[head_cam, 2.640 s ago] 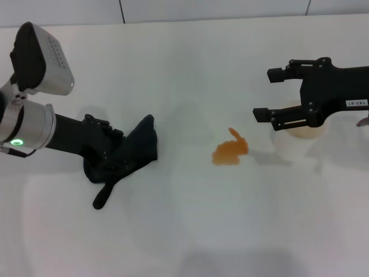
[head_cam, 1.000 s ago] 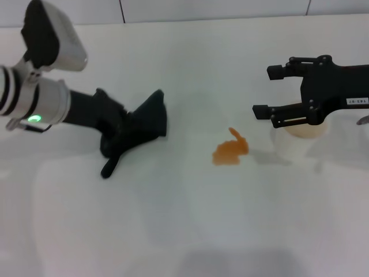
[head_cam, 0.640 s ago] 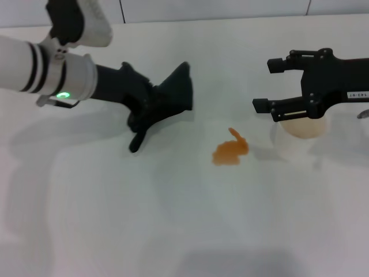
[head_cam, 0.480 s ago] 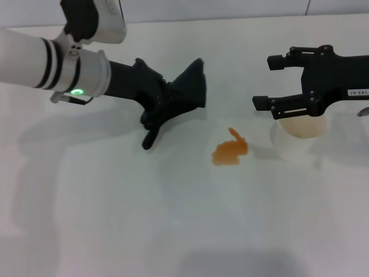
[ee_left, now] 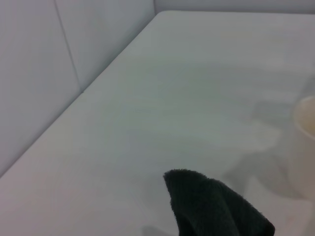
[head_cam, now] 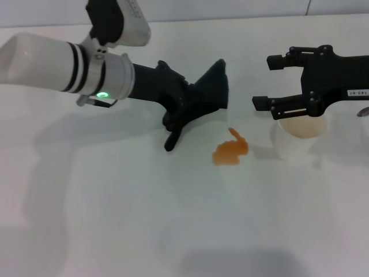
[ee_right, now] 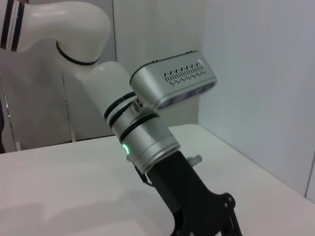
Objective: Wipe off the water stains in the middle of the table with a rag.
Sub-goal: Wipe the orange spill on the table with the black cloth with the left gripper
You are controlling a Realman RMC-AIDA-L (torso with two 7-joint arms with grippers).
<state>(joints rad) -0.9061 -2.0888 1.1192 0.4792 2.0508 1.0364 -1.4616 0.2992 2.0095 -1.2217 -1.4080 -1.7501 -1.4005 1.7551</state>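
The water stains [head_cam: 230,152] are a small orange-amber blotch on the white table [head_cam: 173,219], near its middle. My left gripper [head_cam: 185,105] is shut on the dark rag [head_cam: 203,101] and holds it in the air, up and to the left of the blotch, with a narrow tail [head_cam: 172,138] hanging down. The rag's tip also shows in the left wrist view [ee_left: 216,209]. My right gripper [head_cam: 271,82] is open and hovers over a white cup [head_cam: 298,138] to the right of the blotch.
The white cup holds pale liquid and stands close to the right of the stain. A wall runs along the table's far edge [head_cam: 173,11]. The right wrist view shows my left arm [ee_right: 147,132].
My left arm has lifted the rag off the table and carried it to the right, from the left side to just beside the stain. The right gripper has stayed over the cup.
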